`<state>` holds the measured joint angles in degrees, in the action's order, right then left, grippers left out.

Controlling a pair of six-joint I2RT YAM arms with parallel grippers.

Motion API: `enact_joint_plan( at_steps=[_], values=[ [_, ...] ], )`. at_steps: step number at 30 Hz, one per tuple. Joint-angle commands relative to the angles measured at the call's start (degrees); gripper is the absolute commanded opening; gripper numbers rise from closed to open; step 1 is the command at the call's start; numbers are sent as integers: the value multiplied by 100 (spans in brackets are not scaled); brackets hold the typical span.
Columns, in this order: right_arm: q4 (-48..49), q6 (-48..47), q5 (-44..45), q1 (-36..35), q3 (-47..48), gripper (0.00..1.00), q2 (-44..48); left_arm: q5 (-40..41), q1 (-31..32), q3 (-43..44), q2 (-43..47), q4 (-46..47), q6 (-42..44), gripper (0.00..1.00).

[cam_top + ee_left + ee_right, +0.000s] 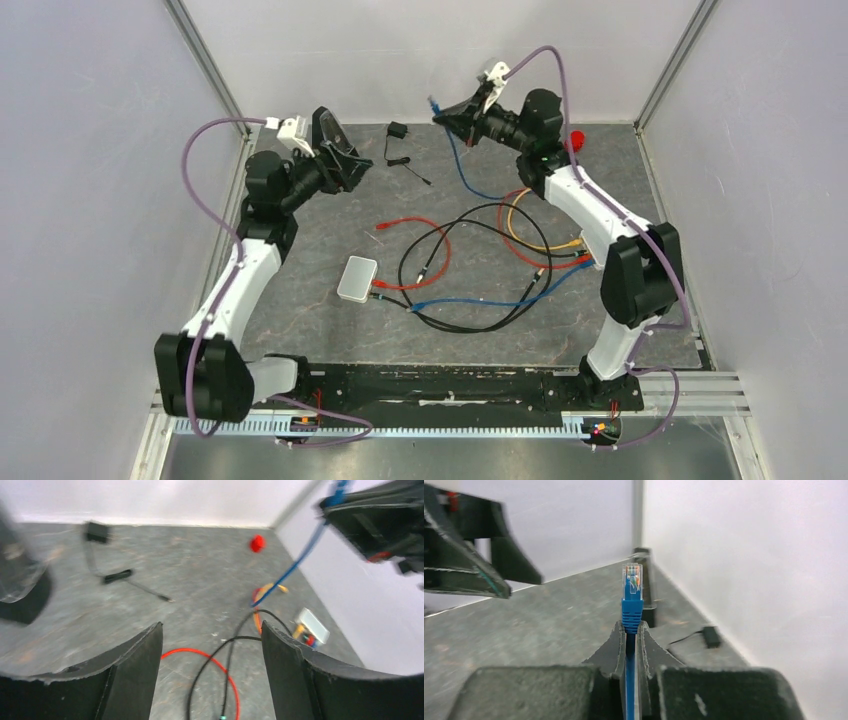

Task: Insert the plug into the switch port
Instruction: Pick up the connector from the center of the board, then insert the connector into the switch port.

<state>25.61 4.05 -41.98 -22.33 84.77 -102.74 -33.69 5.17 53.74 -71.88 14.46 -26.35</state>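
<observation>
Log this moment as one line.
left claw open, empty | right claw shut on blue cable, plug exposed | white box on table

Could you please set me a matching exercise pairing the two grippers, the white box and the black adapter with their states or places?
1. left gripper
2. right gripper
3. white box
4. black adapter

a. near the back wall
b. shut on the blue cable
c. lying flat, cables at its edge
d. open, empty

Pairs: 1-d, 2-b, 3-c, 4-a.
</observation>
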Motion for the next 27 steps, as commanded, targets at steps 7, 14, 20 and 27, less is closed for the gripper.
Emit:
enact_joint_plan(
  at_steps=[7,14,20,27],
  values=[
    [-809,-1810,1697,94,1237,0,743,2882,-408,497,544,-3104,1005,81],
    [-1793,-1869,1875,162,1513,0,860,3123,-508,531,343,-3763,666,77],
    [-2752,-2854,2615,-308,6,0,1203,2580,-1120,685,-492,-4603,498,70],
    [-2829,-3422,3351,-1406,-1414,0,1106,1866,-1229,647,-1145,-4782,573,65]
  ],
)
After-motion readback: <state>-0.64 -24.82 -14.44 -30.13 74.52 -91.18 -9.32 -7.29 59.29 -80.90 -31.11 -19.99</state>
